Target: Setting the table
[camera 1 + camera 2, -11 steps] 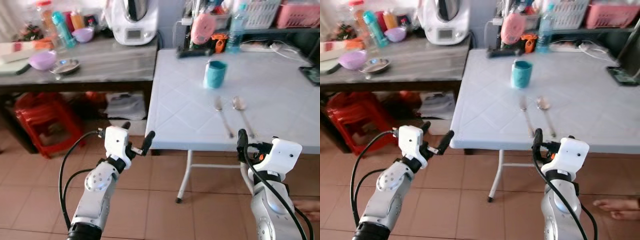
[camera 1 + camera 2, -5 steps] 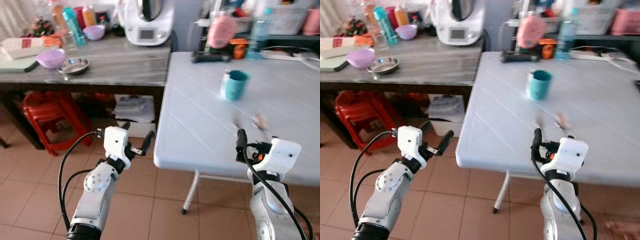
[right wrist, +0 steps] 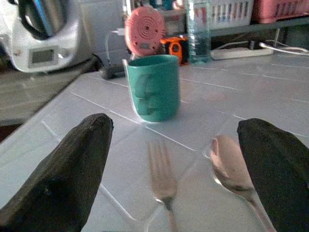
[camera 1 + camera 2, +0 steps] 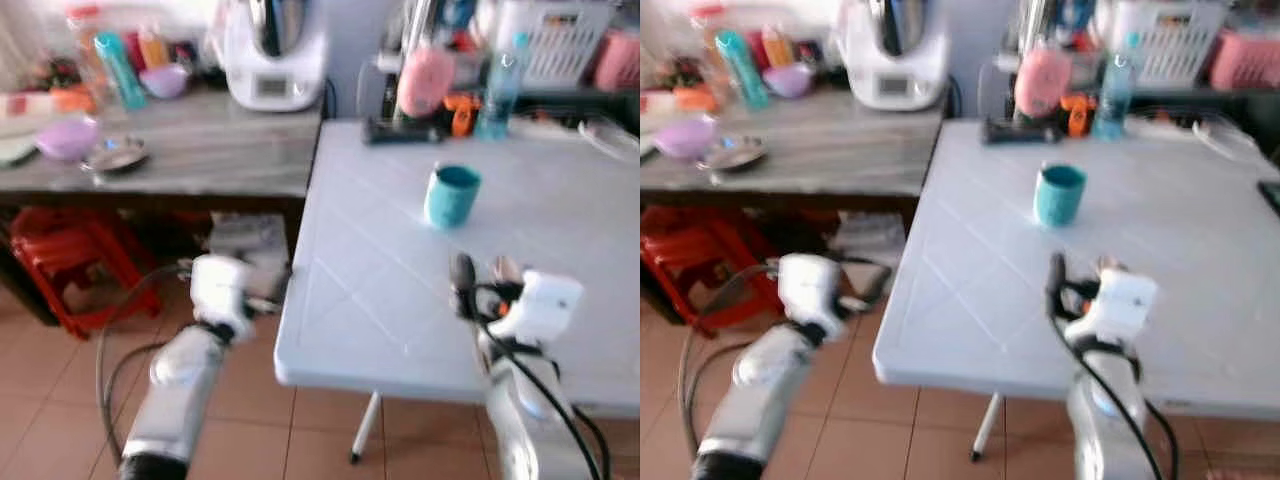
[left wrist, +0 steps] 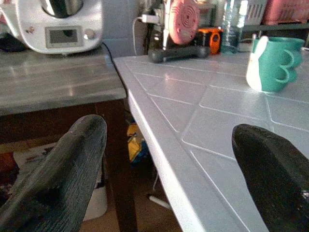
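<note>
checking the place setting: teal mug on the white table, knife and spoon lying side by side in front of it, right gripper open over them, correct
Not quite: beside the spoon lies a fork, not a knife; the right wrist view shows its tines. The rest holds: teal mug on the white table, right gripper open over the cutlery.

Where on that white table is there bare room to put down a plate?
The near left part of the white table is bare, from its left edge across to the teal cup, fork and spoon. The back edge is crowded: a pink round object, a water bottle and cables.
</note>
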